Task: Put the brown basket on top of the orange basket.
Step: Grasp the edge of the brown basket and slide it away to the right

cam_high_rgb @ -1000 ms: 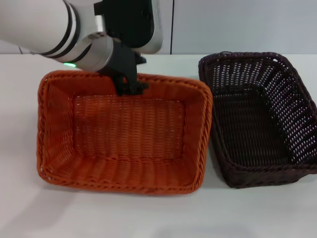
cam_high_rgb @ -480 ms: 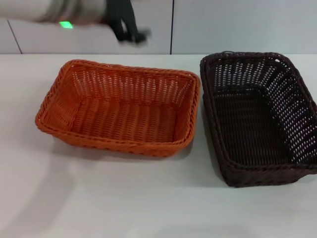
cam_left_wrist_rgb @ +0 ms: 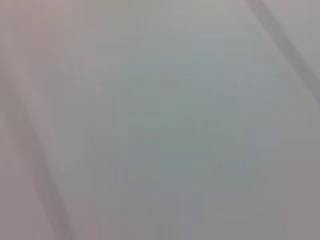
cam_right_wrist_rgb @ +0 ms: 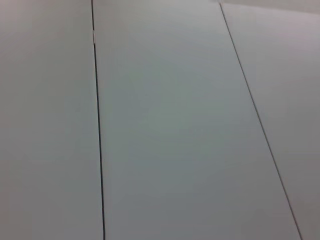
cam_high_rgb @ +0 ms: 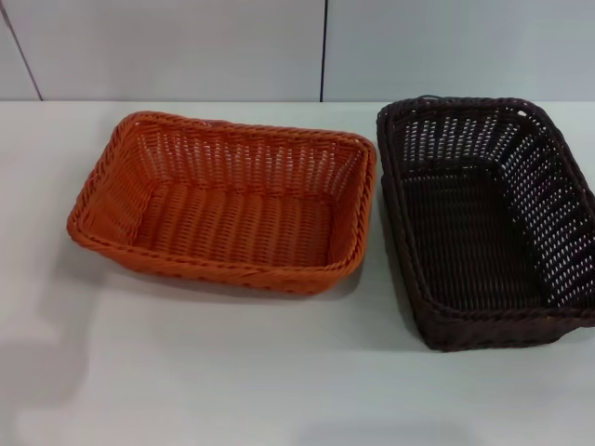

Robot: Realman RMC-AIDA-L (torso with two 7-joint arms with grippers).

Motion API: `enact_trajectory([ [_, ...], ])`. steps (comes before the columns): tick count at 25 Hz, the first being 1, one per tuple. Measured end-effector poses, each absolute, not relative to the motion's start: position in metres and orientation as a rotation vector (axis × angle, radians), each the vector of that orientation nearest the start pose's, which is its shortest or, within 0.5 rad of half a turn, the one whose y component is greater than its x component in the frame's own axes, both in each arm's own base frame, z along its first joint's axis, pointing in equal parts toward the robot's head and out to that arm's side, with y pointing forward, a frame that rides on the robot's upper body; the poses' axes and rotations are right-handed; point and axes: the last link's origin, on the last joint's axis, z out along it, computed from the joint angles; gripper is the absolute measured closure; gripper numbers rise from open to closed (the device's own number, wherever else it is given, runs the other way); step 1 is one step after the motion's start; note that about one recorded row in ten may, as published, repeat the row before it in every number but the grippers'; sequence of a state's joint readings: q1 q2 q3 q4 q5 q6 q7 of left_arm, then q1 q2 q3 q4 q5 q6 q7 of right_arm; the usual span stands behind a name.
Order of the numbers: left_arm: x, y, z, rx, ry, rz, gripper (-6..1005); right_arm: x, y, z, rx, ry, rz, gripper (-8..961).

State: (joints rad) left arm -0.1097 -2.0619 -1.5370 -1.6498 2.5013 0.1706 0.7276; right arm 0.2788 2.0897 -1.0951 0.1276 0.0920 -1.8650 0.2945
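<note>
The orange basket (cam_high_rgb: 228, 200) sits flat on the white table at the left of the head view, empty. The brown basket (cam_high_rgb: 483, 218) sits on the table right beside it, at the right, also empty; their near rims are close together. Neither gripper shows in the head view. The left wrist view and the right wrist view show only pale panelled surfaces, with no basket and no fingers.
A white table (cam_high_rgb: 279, 381) carries both baskets. A grey panelled wall (cam_high_rgb: 325, 46) with a dark vertical seam rises behind the table's far edge.
The left arm held the orange basket's far rim tilted up a second ago, then let it go and rose out of view. The orange basket now lies flat. The brown basket has not moved.
</note>
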Motion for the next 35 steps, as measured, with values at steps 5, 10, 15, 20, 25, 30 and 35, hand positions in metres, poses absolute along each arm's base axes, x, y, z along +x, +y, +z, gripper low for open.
enact_trajectory([
  [5, -0.208, 0.346, 0.135, -1.216, -0.213, -0.679, 217, 0.364, 0.217, 0.084, -0.972, 0.288, 0.902, 293],
  [10, -0.290, 0.328, 0.096, -1.186, -0.340, -0.689, 218, 0.345, 0.229, 0.093, -0.969, 0.222, 1.077, 293],
  [15, -0.361, 0.302, 0.063, -1.198, -0.480, -0.614, 218, 0.318, 0.254, 0.095, -1.117, 0.171, 1.279, 293],
  [20, -0.382, 0.284, 0.058, -1.183, -0.543, -0.610, 218, 0.297, 0.301, 0.092, -1.344, 0.275, 1.348, 293],
  [25, -0.390, 0.277, 0.058, -1.173, -0.565, -0.595, 217, 0.267, 0.356, 0.074, -1.757, 0.542, 1.227, 292],
  [30, -0.396, 0.274, 0.056, -1.183, -0.579, -0.561, 217, 0.229, 0.377, 0.063, -2.094, 0.762, 1.030, 293],
  [35, -0.401, 0.274, 0.056, -1.182, -0.591, -0.540, 217, 0.204, 0.388, 0.055, -2.374, 1.015, 0.693, 294],
])
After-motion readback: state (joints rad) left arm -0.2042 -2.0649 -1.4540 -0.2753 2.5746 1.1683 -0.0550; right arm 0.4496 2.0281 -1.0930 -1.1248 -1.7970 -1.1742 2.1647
